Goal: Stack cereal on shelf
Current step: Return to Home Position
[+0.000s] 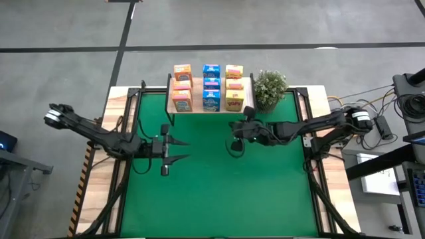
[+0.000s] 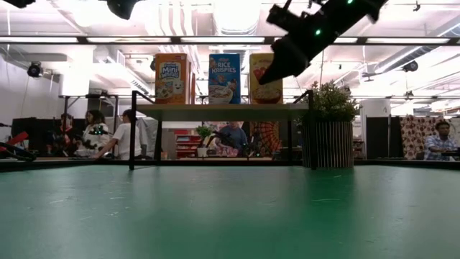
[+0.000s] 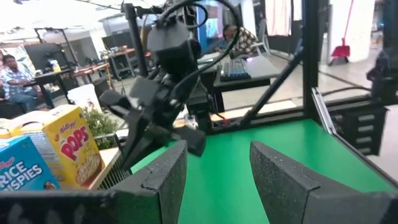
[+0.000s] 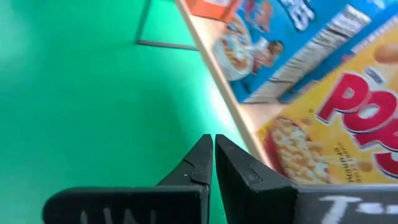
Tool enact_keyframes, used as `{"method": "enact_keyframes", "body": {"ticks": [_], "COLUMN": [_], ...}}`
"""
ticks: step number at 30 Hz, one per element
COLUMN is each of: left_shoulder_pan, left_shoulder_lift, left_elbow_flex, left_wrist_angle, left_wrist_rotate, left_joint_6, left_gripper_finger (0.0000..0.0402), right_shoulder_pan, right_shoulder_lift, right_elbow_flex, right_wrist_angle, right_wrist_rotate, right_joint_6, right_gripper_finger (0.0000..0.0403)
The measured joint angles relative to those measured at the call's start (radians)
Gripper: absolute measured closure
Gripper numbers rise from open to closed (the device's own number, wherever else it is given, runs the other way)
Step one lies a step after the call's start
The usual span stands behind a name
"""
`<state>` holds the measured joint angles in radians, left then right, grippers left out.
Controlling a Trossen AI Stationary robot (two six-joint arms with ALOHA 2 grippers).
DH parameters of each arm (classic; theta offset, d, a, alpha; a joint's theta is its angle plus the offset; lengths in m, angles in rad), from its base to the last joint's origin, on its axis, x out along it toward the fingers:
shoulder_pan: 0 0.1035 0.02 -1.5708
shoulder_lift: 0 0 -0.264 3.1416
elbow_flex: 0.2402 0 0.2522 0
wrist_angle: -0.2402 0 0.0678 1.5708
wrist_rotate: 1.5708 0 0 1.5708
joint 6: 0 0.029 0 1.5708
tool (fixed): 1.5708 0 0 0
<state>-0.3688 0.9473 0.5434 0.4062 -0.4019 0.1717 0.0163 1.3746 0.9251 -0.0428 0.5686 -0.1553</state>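
Note:
The shelf (image 1: 199, 110) stands at the mat's far edge, a light-wood board (image 2: 223, 111) on thin black legs. Cereal boxes stand on it in three columns: orange-pink (image 1: 182, 86), blue (image 1: 211, 86) and yellow (image 1: 234, 86). My right gripper (image 1: 232, 127) hangs in the air just in front of the shelf's yellow end, shut with nothing between its fingers (image 4: 213, 146), pointing slightly down past the shelf's front edge (image 4: 242, 118). My left gripper (image 1: 180, 150) hovers over the mat's left half, open and holding nothing (image 3: 217, 174), pointing level toward the right arm.
A potted plant (image 1: 269, 89) stands at the shelf's right end, close behind my right gripper. The green mat (image 1: 219, 192) spreads bare in front of both grippers. A black frame (image 1: 133, 99) runs along the mat's sides. People sit in the room beyond (image 2: 122, 137).

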Motion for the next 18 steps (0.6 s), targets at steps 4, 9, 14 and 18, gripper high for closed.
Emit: {"method": "enact_keyframes", "body": {"ticks": [4,9,14,18], "left_shoulder_pan": [-0.025,-0.048,-0.050,-0.050], "left_shoulder_lift": [-0.086,-0.202,-0.286,-0.357], "left_elbow_flex": [0.000,0.000,-0.023,-0.077], "left_wrist_angle": [-0.103,-0.273,-0.367,-0.370], "left_wrist_rotate": [0.000,0.001,0.000,0.001], "left_joint_6": [0.008,0.004,-0.004,0.010], "left_gripper_finger": [0.0242,0.0242,0.0242,0.0242], "right_shoulder_pan": [0.046,0.066,0.065,0.065], "right_shoulder_lift": [-0.038,-0.126,-0.242,-0.342], "right_elbow_flex": [-0.031,-0.142,-0.291,-0.406], "right_wrist_angle": [0.010,0.130,0.278,0.398], "right_wrist_rotate": [-0.003,-0.107,-0.185,-0.209], "right_joint_6": [-0.007,-0.014,-0.012,-0.012], "right_gripper_finger": [0.0394,0.0394,0.0394,0.0394]}}
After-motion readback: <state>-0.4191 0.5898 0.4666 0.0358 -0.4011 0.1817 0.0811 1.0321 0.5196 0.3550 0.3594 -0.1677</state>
